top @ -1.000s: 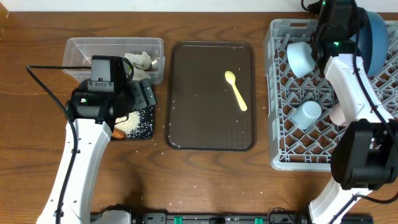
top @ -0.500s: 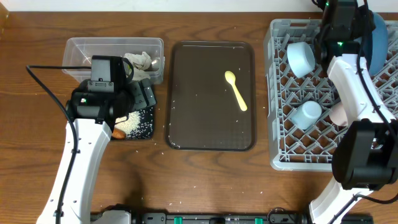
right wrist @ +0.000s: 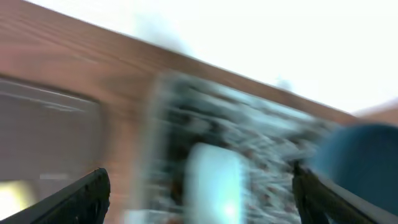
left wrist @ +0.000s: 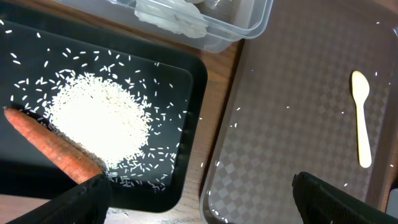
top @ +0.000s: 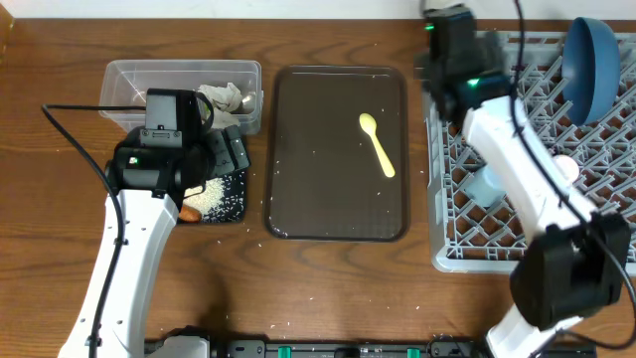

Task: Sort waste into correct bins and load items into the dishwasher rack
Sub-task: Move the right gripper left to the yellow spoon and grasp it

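Wooden table (top: 328, 278) surface carries the brown tray (top: 298, 199), where the pale yellow spoon (top: 378, 144) lies flat and accessible, not yet in the dishwasher rack (top: 457, 239). The left gripper (left wrist: 202, 198) hovers over the black tray (left wrist: 186, 81) of rice (left wrist: 99, 118), fingers wide and empty; the right gripper (right wrist: 199, 196), blurred, appears likewise spread.

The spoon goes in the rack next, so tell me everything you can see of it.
The spoon is pale yellow, apparently plastic, one piece: a small oval scoop and a flat handle. It lies flat on the brown tray, right of the tray's middle, scoop toward the far edge, handle slanting nearer and rightward in the overhead view. Only the tray touches it.
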Robot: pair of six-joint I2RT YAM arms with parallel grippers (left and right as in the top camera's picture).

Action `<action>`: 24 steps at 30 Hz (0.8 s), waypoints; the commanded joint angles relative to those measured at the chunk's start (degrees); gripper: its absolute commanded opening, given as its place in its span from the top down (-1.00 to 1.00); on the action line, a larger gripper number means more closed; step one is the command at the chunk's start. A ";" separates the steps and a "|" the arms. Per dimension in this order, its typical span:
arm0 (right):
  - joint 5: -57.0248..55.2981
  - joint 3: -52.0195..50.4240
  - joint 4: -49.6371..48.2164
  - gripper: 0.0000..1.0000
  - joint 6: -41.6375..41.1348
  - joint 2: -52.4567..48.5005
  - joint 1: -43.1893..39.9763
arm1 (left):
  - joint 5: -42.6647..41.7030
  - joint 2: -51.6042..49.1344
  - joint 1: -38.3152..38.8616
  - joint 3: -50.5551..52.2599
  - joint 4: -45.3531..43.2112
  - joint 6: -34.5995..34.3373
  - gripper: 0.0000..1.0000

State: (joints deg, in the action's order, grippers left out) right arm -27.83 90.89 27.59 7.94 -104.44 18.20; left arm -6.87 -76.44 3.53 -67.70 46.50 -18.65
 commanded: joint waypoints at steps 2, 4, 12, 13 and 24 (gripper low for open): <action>20.85 0.04 -0.13 -0.71 -6.19 2.25 4.00 | 0.50 -0.39 -0.24 -0.76 0.17 -0.11 -0.91; 25.66 0.04 -0.35 -0.69 -9.22 0.37 4.63 | 0.50 -0.39 -0.24 -0.76 0.17 -0.11 -0.91; 34.56 0.04 0.87 -0.57 -17.22 -10.19 4.74 | 0.50 -0.39 -0.24 -0.76 0.17 -0.11 -0.91; 35.26 0.04 1.16 -0.54 -17.46 -11.37 4.76 | 0.50 -0.39 -0.24 -0.76 0.17 -0.11 -0.91; 36.20 0.07 1.33 -0.28 -20.15 -20.48 4.09 | 0.50 -0.39 -0.24 -0.76 0.17 -0.11 -0.91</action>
State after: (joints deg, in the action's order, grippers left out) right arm 7.09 90.87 29.32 -10.55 -123.72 22.72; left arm -6.87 -76.44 3.53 -67.70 46.50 -18.65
